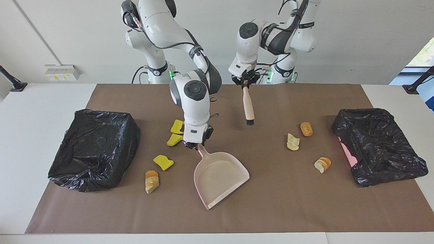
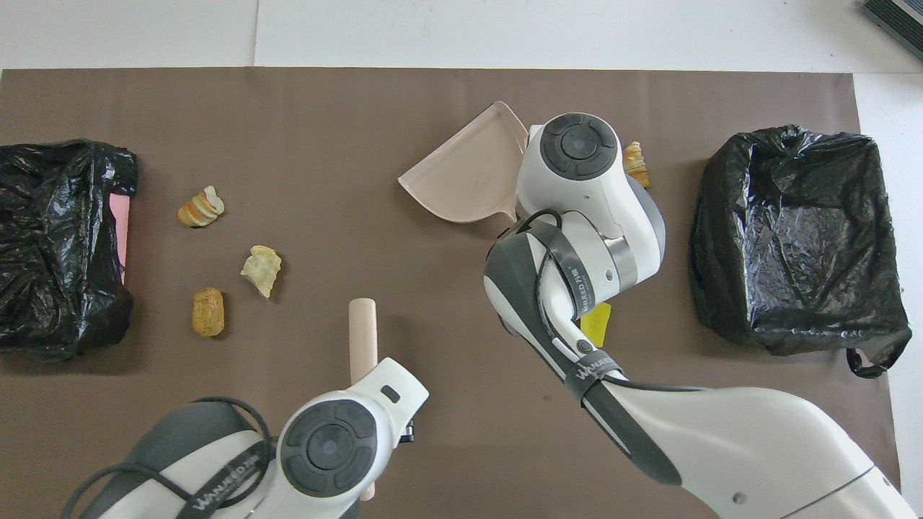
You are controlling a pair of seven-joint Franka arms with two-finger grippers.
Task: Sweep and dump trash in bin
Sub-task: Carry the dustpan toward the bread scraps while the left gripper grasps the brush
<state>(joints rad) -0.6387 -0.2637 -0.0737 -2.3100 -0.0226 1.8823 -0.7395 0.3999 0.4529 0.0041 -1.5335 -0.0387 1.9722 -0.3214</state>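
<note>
Facing view: high camera across the table, aimed at the robots and down, wide enough to take in both arm bases and the whole brown mat. Overhead view: high above the robots' end, looking forward and steeply down, closer in. Both share the mat, a half turn apart, including the dustpan under the right gripper.
</note>
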